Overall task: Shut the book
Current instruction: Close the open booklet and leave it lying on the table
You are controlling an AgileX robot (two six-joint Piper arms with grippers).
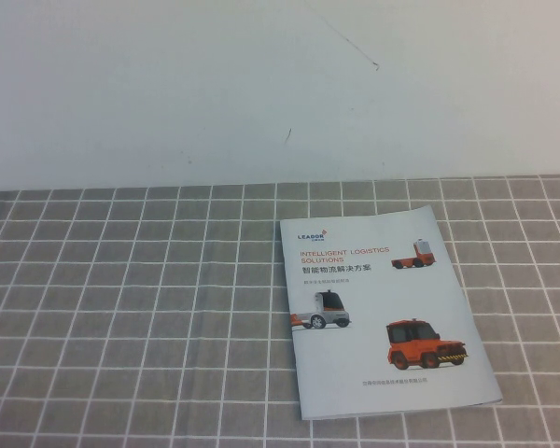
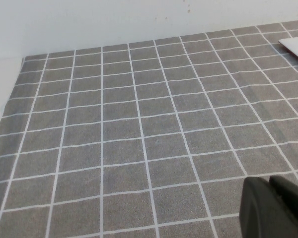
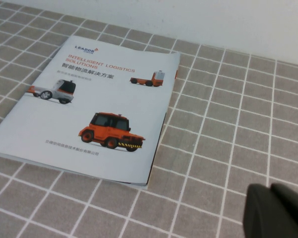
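Observation:
A thin white book (image 1: 383, 313) lies closed and flat on the grey checked cloth, front cover up, with orange vehicles printed on it. In the right wrist view the book (image 3: 89, 104) sits ahead of my right gripper (image 3: 271, 190), which hovers over bare cloth past the book's edge, its dark fingers pressed together and empty. My left gripper (image 2: 269, 181) is shut too and holds nothing; it hangs over cloth far from the book, of which only a corner (image 2: 297, 48) shows. Neither arm appears in the high view.
The grey cloth with white grid lines (image 1: 121, 308) covers the table from the front edge to a white wall (image 1: 261, 84) at the back. In the left wrist view the cloth's left border (image 2: 5, 99) meets a white surface.

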